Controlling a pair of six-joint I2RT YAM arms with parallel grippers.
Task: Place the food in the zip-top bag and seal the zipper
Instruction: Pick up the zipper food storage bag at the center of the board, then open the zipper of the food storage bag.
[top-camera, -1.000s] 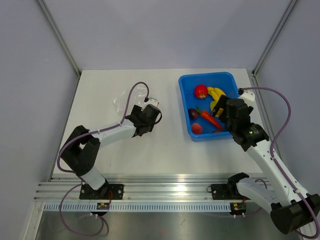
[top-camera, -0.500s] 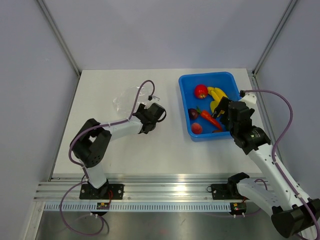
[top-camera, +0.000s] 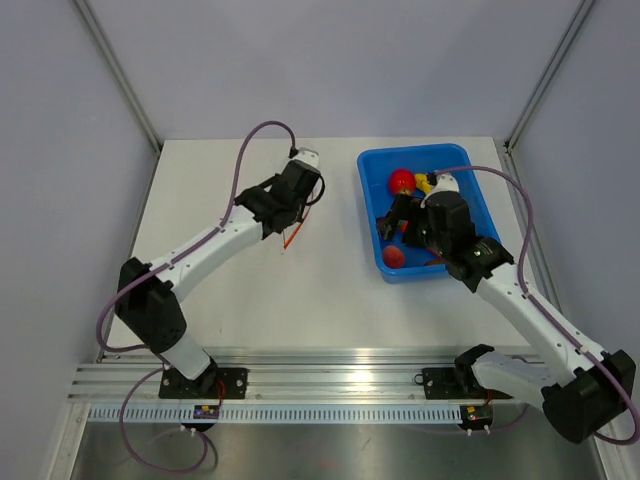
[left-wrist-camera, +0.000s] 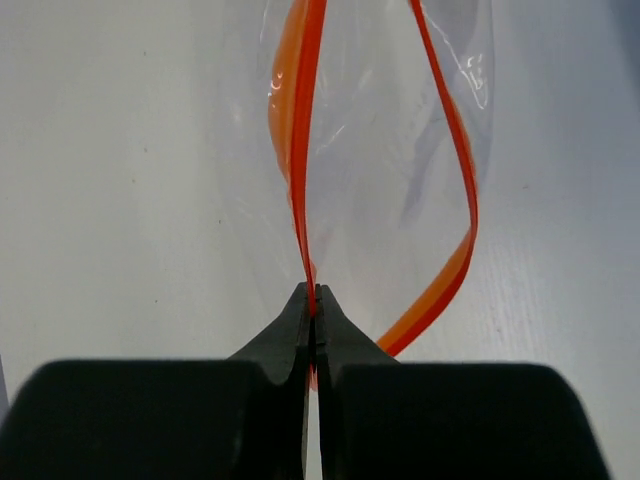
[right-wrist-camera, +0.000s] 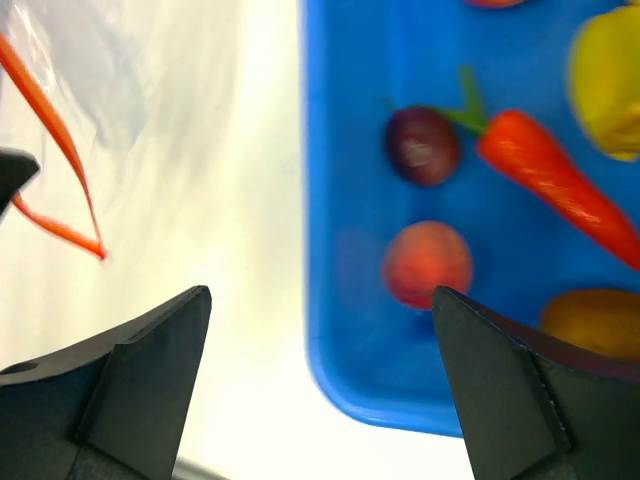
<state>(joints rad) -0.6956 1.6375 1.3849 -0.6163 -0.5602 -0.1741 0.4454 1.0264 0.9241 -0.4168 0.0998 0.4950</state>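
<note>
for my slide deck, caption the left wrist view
Left fingers shut on the zipper of the zip-top bag, its mouth gaping

Bright, even light from above fills the top view, and the arms cast only faint, soft shadows on the pale surface (top-camera: 330, 290). The right wrist view is blurred, its surface washed out to white. The left wrist view is sharp, with small glints on the zip-top bag (left-wrist-camera: 400, 130).

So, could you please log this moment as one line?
left gripper: shut on zipper | bag mouth: open | right gripper: open, over blue bin | banana: in bin
</note>
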